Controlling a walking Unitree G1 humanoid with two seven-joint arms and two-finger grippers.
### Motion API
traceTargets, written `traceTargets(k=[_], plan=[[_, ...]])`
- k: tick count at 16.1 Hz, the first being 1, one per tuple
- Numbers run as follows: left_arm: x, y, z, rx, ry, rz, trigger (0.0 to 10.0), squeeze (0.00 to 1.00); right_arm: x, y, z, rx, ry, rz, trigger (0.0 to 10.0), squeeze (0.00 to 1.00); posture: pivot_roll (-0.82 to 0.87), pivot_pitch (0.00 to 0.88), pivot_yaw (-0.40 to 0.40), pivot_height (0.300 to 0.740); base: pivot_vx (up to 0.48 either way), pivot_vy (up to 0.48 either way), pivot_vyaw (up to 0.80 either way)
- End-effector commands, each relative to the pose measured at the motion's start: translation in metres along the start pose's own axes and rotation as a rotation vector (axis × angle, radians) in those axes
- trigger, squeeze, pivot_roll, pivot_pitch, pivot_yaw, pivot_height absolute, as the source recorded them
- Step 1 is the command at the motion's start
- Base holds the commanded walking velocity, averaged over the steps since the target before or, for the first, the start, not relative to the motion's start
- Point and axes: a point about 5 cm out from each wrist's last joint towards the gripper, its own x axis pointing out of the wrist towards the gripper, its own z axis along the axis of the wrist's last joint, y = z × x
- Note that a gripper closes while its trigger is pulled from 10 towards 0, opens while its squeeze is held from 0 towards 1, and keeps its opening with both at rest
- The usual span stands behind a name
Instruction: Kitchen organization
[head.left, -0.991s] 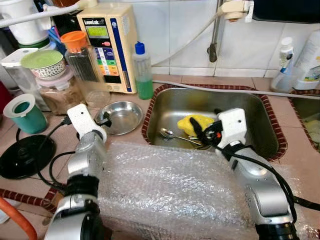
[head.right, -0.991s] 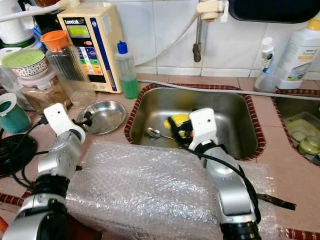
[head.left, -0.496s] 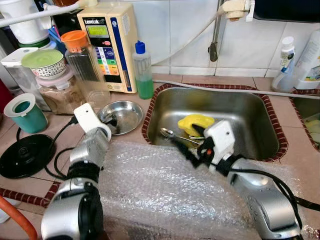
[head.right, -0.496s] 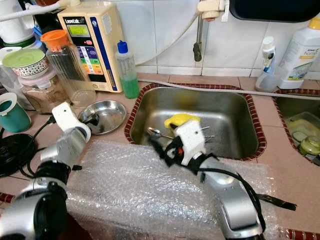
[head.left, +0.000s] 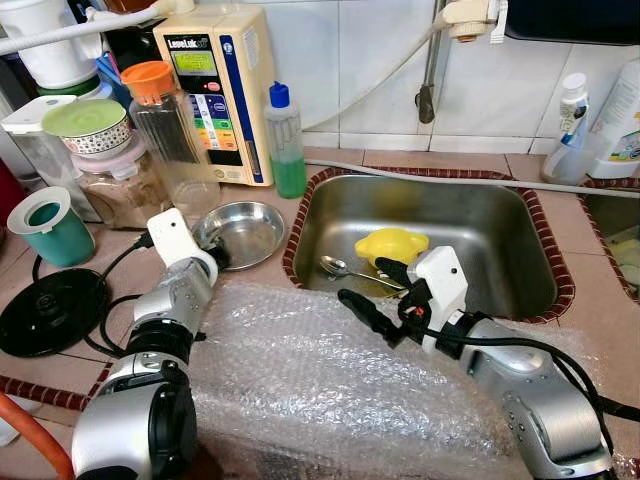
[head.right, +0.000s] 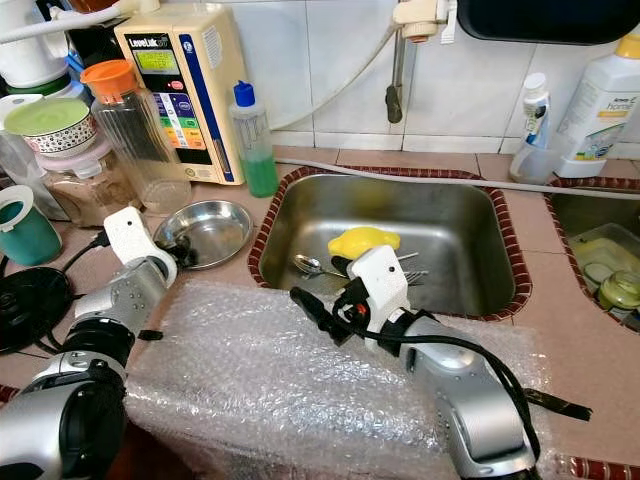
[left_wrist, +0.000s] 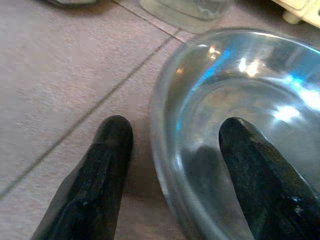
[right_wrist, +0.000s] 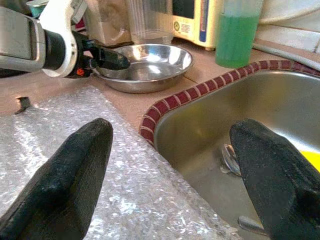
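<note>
Left gripper: fingers apart, straddling the near rim of the steel bowl.
Right gripper: spread wide over the sink edge, holding nothing.

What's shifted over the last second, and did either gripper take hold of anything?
The right gripper drew back out of the sink and swung to the robot's left; it now hangs open over the sink's near rim and the bubble wrap, holding nothing. The left gripper stays open astride the steel bowl's near rim, not closed on it. The yellow item and spoon have not moved.
</note>
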Motion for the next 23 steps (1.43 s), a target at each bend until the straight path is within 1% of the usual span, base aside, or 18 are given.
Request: traceTargets(k=[1, 3, 6, 11, 14, 15, 16, 17, 18, 19, 20, 23], plan=[[0.001, 0.009, 0.000, 0.001, -0.008, 0.025, 0.0, 0.00, 0.001, 0.003, 0.009, -0.017, -0.025, 0.028, 10.0, 0.00, -0.09, 0.000, 0.125, 0.740, 0.000, 0.000, 0.00], [0.000, 0.010, 0.001, -0.012, -0.028, 0.016, 0.0, 0.00, 0.002, 0.005, 0.009, -0.015, -0.020, 0.042, 10.0, 0.00, -0.09, 0.000, 0.124, 0.740, 0.000, 0.000, 0.00], [0.000, 0.010, -0.001, -0.005, -0.027, 0.007, 0.0, 0.00, 0.002, 0.005, 0.007, -0.015, -0.012, 0.046, 10.0, 0.00, -0.09, 0.000, 0.123, 0.740, 0.000, 0.000, 0.00], [0.001, 0.015, 0.001, 0.013, -0.041, 0.026, 0.0, 0.00, 0.002, 0.004, 0.005, -0.021, -0.001, 0.036, 10.0, 0.00, -0.09, 0.000, 0.124, 0.740, 0.000, 0.000, 0.00], [0.000, 0.017, 0.004, 0.039, -0.067, 0.036, 0.0, 0.00, 0.002, 0.004, 0.005, -0.023, 0.001, 0.037, 10.0, 0.00, -0.09, 0.000, 0.127, 0.740, 0.000, 0.000, 0.00], [-0.001, 0.020, 0.005, 0.047, -0.079, 0.051, 0.0, 0.00, 0.003, 0.004, 0.004, -0.024, 0.003, 0.037, 10.0, 0.00, -0.09, 0.000, 0.127, 0.740, 0.000, 0.000, 0.00], [-0.001, 0.022, 0.007, 0.065, -0.102, 0.039, 0.0, 0.00, 0.003, 0.004, 0.004, -0.021, 0.003, 0.038, 10.0, 0.00, -0.09, 0.000, 0.125, 0.740, 0.000, 0.000, 0.00], [-0.002, 0.021, 0.008, 0.059, -0.117, 0.019, 0.0, 0.00, 0.003, 0.004, 0.004, -0.019, 0.003, 0.038, 10.0, 0.00, -0.08, 0.000, 0.124, 0.740, 0.000, 0.000, 0.00], [-0.003, 0.018, 0.007, 0.050, -0.140, -0.014, 0.0, 0.00, 0.003, 0.003, 0.004, -0.014, 0.002, 0.040, 10.0, 0.00, -0.08, 0.000, 0.121, 0.740, 0.000, 0.000, 0.00], [-0.003, 0.017, 0.007, 0.042, -0.146, -0.020, 0.0, 0.00, 0.003, 0.003, 0.004, -0.013, 0.002, 0.040, 10.0, 0.00, -0.08, 0.000, 0.119, 0.740, 0.000, 0.000, 0.00], [-0.005, 0.011, 0.010, -0.014, -0.184, -0.058, 0.0, 0.00, 0.003, 0.003, 0.003, -0.003, 0.004, 0.044, 10.0, 0.00, -0.08, 0.000, 0.117, 0.740, 0.000, 0.000, 0.00], [-0.011, -0.006, 0.033, -0.067, -0.313, -0.152, 0.0, 0.00, 0.002, -0.003, 0.000, 0.025, 0.020, 0.025, 10.0, 0.00, -0.08, 0.000, 0.112, 0.740, 0.000, 0.000, 0.00]])
